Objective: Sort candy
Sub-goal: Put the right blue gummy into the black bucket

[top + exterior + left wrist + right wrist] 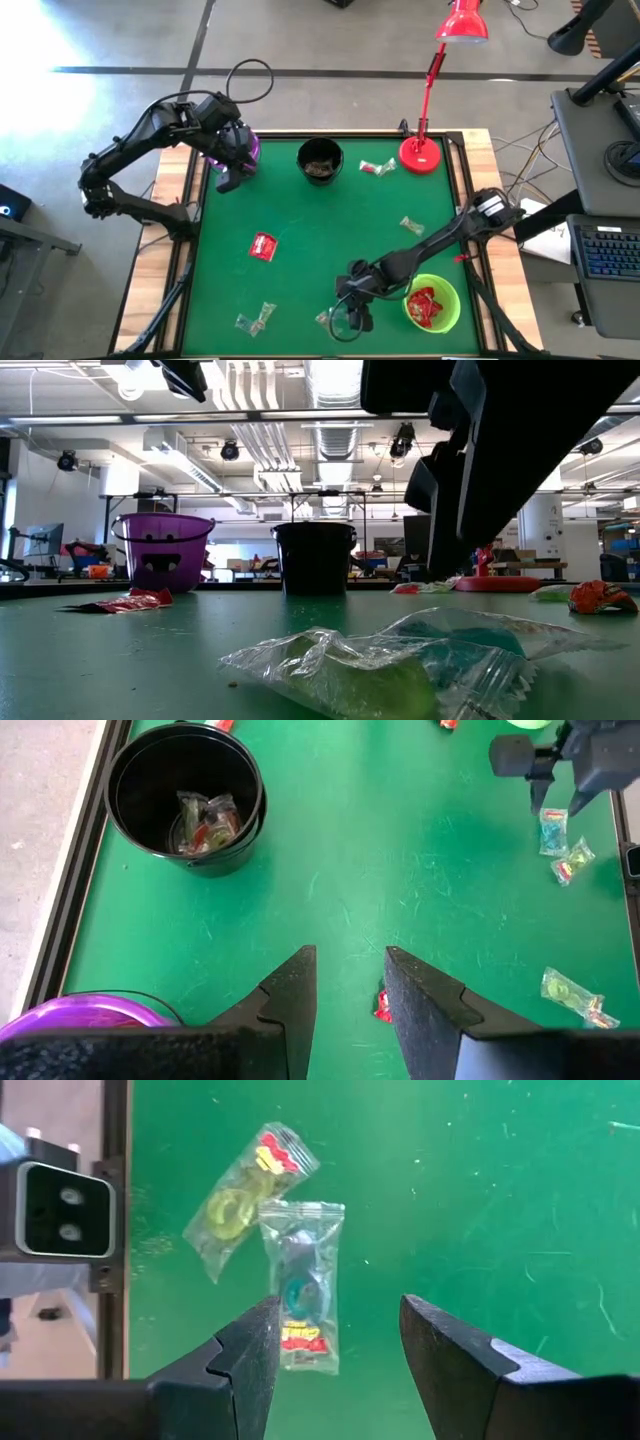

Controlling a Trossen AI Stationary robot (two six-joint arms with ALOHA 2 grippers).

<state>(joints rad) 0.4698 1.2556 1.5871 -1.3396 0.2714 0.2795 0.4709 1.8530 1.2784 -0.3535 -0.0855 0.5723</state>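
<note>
Candy (300,1285) in clear wrappers lies at lower centre of the high view; the right hand (340,1355), released, should probably centre over one packet before clenching.

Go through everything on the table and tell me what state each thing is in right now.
Left gripper: jaws open, empty, near the purple bowl.
Right gripper: jaws open, empty, over two clear-wrapped candies.
Black bowl: upright, holds clear-wrapped candy.
Green bowl: upright, holds red-wrapped candy.
Red candy: loose on the mat.
Lamp: upright.
</note>
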